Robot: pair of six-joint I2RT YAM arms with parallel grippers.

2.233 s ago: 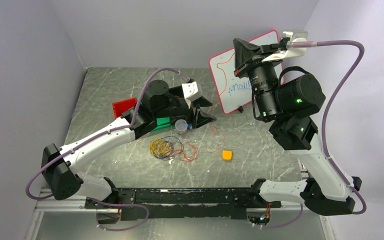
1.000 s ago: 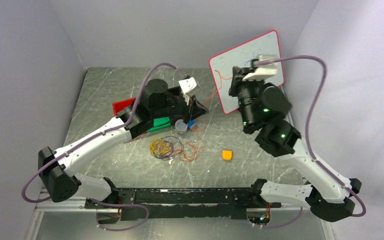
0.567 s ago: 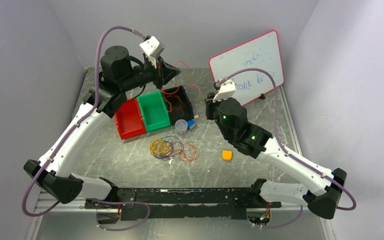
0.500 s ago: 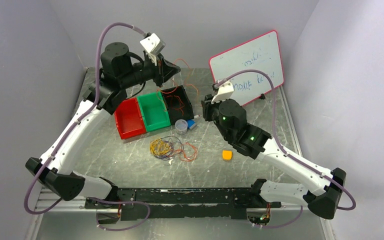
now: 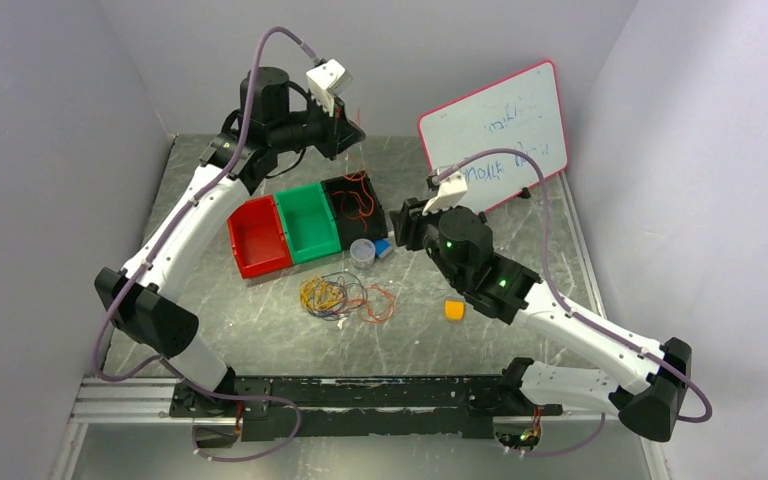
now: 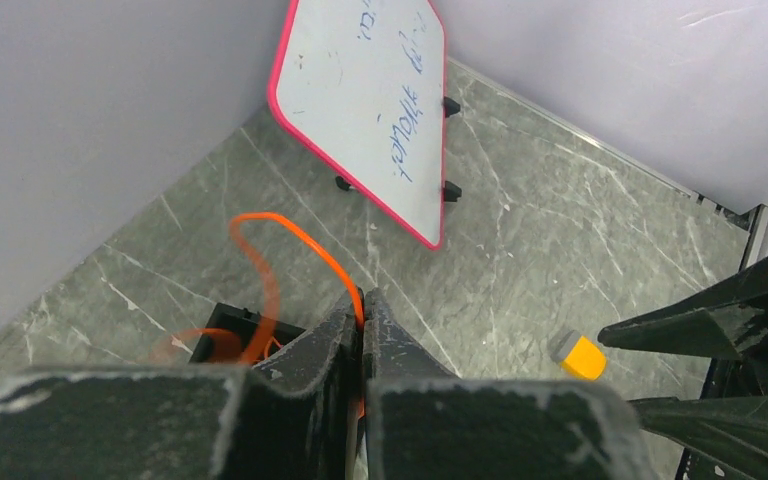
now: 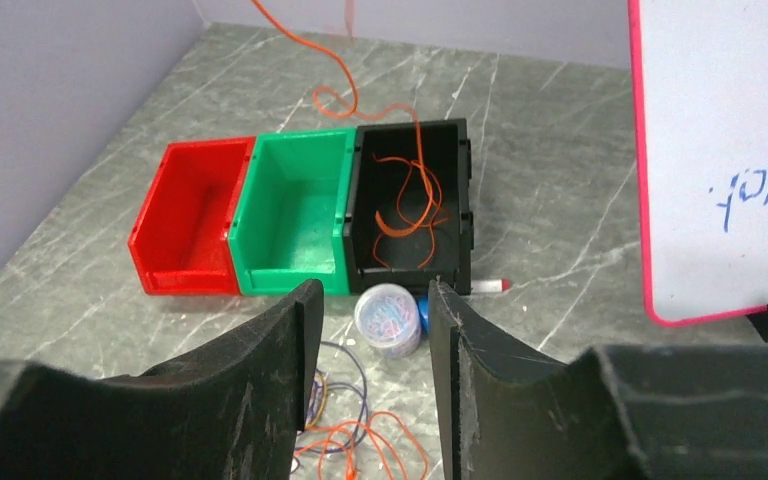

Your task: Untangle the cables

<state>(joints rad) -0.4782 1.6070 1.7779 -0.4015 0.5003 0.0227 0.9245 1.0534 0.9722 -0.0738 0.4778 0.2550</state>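
My left gripper (image 5: 350, 138) is raised above the back of the table, shut on an orange cable (image 6: 300, 240) pinched at its fingertips (image 6: 362, 298). That cable hangs down in loops into the black bin (image 5: 372, 205), where its lower end lies coiled (image 7: 410, 205). A tangle of yellow, dark purple and orange cables (image 5: 345, 297) rests on the table in front of the bins. My right gripper (image 5: 403, 222) hovers right of the bins with its jaws open and nothing between them (image 7: 365, 290). It faces the bins and the tangle's near edge (image 7: 360, 440).
Red (image 5: 257, 238), green (image 5: 305, 225) and black bins stand in a row. A clear tub of paper clips (image 5: 362, 250) and a red-capped marker (image 7: 490, 286) lie before the black bin. A whiteboard (image 5: 495, 125) leans at the back right. An orange block (image 5: 453, 310) lies mid-table.
My left arm has swung up and back, lifting the orange cable over the bins. My right arm has dropped from beside the whiteboard and its jaws have opened.
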